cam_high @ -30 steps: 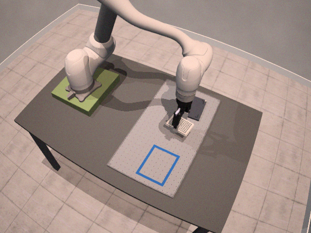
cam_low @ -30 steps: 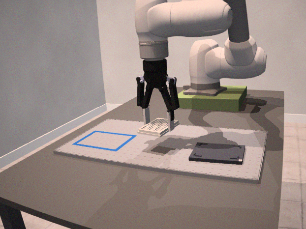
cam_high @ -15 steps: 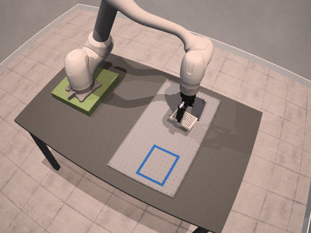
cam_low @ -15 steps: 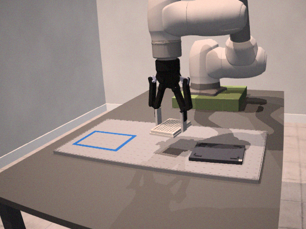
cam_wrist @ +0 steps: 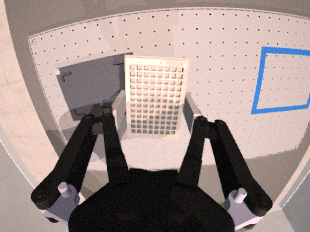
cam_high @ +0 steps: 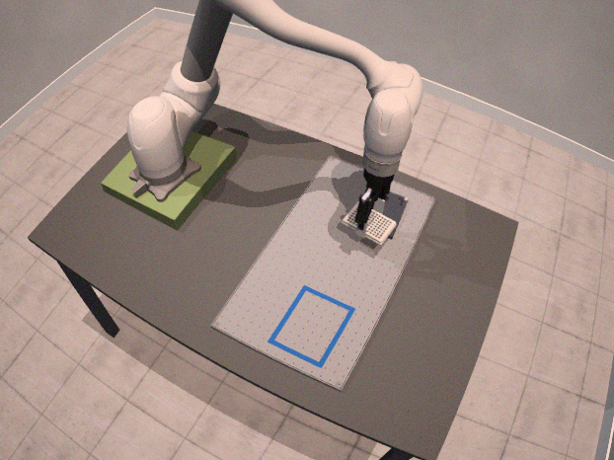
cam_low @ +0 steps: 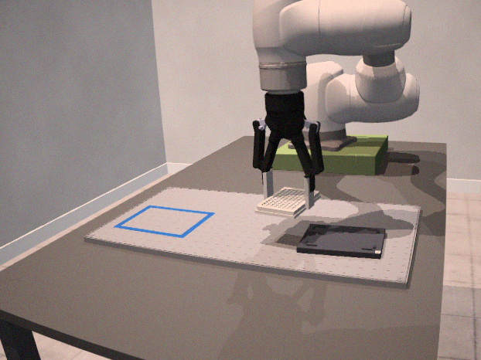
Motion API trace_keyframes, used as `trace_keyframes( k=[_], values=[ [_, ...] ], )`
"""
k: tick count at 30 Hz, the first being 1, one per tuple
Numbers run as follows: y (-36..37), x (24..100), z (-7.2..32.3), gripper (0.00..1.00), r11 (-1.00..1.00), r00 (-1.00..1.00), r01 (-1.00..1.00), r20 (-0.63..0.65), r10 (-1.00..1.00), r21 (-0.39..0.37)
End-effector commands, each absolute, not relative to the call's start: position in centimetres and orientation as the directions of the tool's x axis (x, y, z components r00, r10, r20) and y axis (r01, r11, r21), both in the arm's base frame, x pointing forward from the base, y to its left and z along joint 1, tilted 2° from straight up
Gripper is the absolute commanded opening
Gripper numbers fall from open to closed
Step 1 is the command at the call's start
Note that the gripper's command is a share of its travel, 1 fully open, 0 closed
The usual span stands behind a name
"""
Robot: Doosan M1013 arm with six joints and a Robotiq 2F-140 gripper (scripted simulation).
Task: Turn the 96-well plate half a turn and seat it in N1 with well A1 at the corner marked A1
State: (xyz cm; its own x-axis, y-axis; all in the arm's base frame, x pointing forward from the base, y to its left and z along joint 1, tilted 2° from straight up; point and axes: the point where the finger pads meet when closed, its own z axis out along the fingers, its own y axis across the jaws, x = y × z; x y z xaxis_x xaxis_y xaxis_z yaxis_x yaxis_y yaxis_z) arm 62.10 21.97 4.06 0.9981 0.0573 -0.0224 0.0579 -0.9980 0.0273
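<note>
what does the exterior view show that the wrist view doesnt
Only the exterior view shows the arm's white links, its green base block, and the air gap and shadow under the plate, so it is plainly lifted off the deck. Only the wrist view looks straight down on the well grid, with the dark nest partly beneath the plate's edge. Both show the end effector shut on the plate and the blue outline.

one plate [cam_low: 283, 202], one nest [cam_low: 341, 240], one outline [cam_low: 163, 220]
</note>
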Motion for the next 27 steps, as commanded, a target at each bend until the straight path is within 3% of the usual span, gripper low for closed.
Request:
trace_keyframes(
  k=[1,27],
  values=[
    [23.1,61.9,4.1,0.00,-0.998,0.998,0.058,-0.022,0.057,0.027],
    [30.7,60.7,4.1,0.00,-0.998,0.998,0.058,-0.022,0.057,0.027]
  ],
)
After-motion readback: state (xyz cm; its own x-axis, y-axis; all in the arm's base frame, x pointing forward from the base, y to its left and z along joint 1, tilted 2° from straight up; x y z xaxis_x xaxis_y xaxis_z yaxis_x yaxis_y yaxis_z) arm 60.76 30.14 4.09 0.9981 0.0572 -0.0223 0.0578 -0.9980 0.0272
